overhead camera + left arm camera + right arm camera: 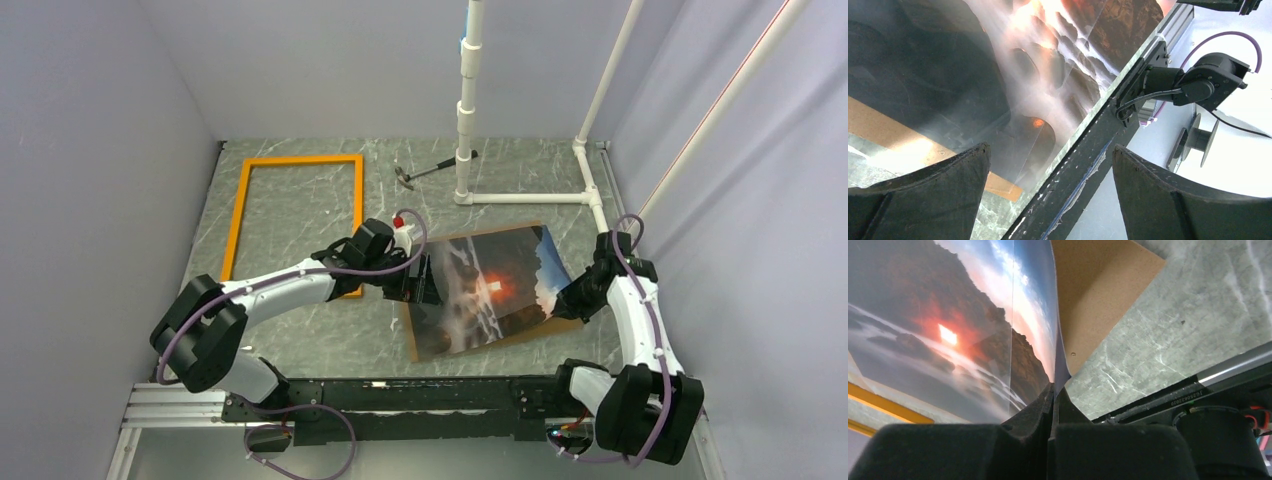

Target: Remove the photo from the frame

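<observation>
The photo [490, 285], with dark rocks and an orange glow, lies at the table's centre on a brown board [520, 330]. The orange frame [300, 159] lies apart at the back left with only table inside it. My right gripper [572, 295] is shut on the photo's right edge; in the right wrist view the jaws [1053, 390] pinch the print [948, 325] and hold it bent up off the board [1098, 290]. My left gripper [415, 282] is open and empty at the photo's left edge. In its wrist view the photo [998, 65] fills the area above the gripper [1049, 150].
A small hammer [425, 172] lies at the back by a white pipe stand [465, 110]. A black rail [400, 395] runs along the near edge between the arm bases. Grey walls close in the left, back and right.
</observation>
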Controlling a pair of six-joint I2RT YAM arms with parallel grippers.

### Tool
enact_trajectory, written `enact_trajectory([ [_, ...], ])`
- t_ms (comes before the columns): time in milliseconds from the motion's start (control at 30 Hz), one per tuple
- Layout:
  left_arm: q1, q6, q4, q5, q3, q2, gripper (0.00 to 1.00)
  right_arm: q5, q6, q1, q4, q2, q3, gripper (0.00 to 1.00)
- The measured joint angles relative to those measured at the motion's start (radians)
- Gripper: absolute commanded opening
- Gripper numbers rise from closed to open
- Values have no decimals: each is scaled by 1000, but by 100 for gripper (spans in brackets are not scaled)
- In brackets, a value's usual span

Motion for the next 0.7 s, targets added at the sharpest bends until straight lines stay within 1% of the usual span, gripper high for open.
enact_trajectory([
  [167, 0, 22, -43, 2, 29, -9, 94, 75, 6, 12, -108, 33, 107, 0],
  [300, 0, 53, -102, 4, 72, -9, 94, 122, 10, 12, -187, 58, 159, 0],
  [500, 17, 94, -151, 13, 119, -43, 95, 145, 30, 12, -293, 12, 220, 0],
  [700, 66, 119, -183, 35, 122, -90, 95, 222, 28, 12, -407, -23, 360, 0],
])
